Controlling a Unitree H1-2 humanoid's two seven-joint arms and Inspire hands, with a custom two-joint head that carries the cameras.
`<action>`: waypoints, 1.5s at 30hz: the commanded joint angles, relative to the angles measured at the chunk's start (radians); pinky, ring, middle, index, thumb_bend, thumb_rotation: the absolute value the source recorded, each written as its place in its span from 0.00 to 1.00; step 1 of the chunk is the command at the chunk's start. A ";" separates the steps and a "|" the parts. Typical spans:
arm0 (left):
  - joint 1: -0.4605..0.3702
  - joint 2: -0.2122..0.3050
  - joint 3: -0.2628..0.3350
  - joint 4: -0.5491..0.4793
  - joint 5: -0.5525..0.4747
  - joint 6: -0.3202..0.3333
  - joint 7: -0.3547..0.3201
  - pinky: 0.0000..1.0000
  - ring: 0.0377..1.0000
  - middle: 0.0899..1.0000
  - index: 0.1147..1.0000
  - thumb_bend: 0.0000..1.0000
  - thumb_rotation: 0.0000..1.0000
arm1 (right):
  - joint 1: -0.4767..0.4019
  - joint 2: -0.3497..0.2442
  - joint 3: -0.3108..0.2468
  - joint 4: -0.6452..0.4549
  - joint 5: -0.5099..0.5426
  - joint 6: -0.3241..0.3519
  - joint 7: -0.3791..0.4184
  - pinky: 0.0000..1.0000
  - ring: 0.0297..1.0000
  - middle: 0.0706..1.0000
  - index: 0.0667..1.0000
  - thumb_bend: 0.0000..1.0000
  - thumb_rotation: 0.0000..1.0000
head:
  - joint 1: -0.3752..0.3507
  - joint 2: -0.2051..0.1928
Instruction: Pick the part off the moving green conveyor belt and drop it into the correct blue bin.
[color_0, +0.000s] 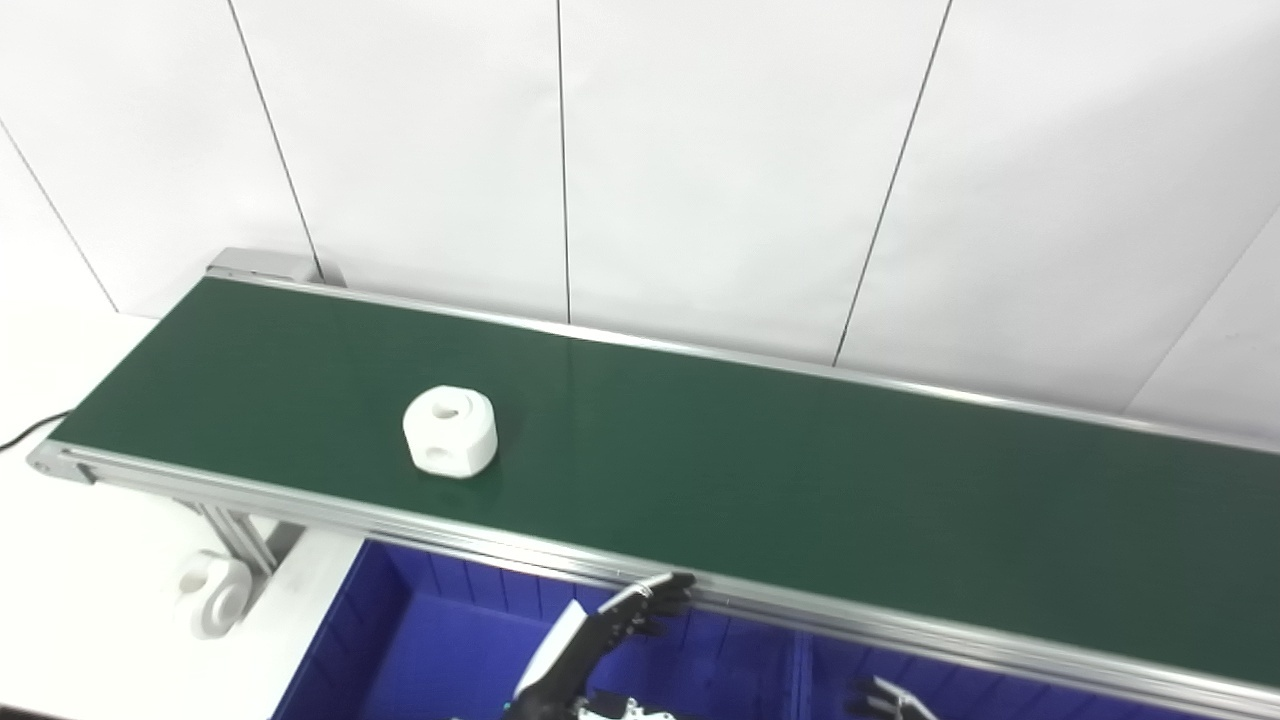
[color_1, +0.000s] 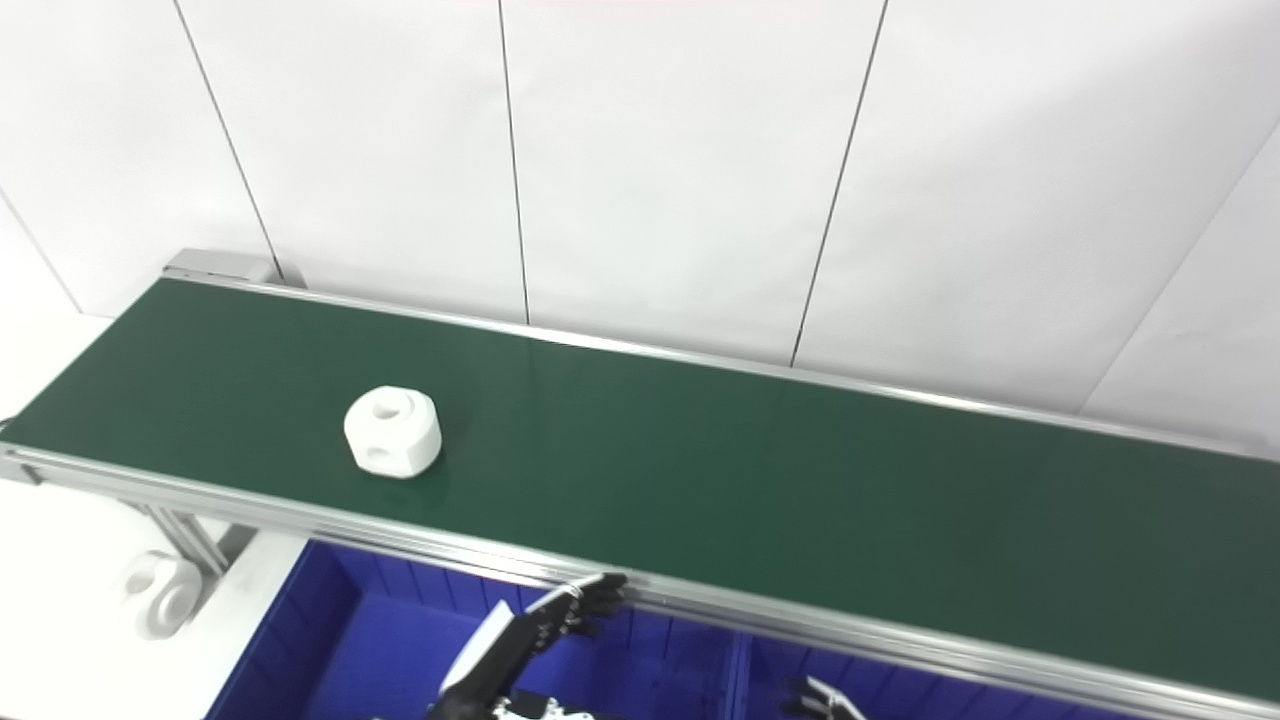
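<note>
One green belt (color_0: 760, 470) runs across the scene from upper left to lower right, framed by silver rails. One white part (color_0: 451, 431) sits on it toward the left end, a rounded block with a hole in its top and another in its near side; it rests nearer the front rail than the back, with nothing touching it.

Below the front rail two blue bins show: the left bin (color_0: 420, 640) and, past a divider, the right bin (color_0: 1000, 690), only a strip of which is in view.

Two hands are visible at the bottom edge. The left hand (color_0: 625, 615) is raised over the left bin with its fingers stretched out and slightly apart, tips just at the front rail, holding nothing. Of the right hand (color_0: 885, 698) only a few fingertips show over the right bin, too little to tell whether they are apart or closed.

A second white part (color_0: 212, 592) lies on the white tabletop by the belt's leg, left of the bins
</note>
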 joint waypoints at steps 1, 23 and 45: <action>-0.043 0.027 0.012 -0.060 -0.015 -0.038 0.032 0.77 0.83 0.83 0.83 0.75 0.28 | -0.017 -0.008 -0.008 0.003 0.025 -0.057 -0.004 0.62 0.69 0.74 0.79 0.52 0.02 | 0.028 -0.018; -0.312 0.223 0.172 -0.120 0.053 0.039 -0.039 0.78 0.84 0.87 0.87 0.72 0.28 | -0.042 -0.038 0.058 0.039 0.100 -0.083 -0.073 0.57 0.64 0.69 0.75 0.50 0.16 | -0.070 0.037; -0.591 0.204 0.119 0.252 0.288 0.113 0.002 0.76 0.85 0.89 0.88 0.76 0.24 | -0.039 -0.054 0.055 -0.041 0.071 -0.082 -0.074 0.57 0.65 0.69 0.75 0.57 0.35 | -0.180 0.241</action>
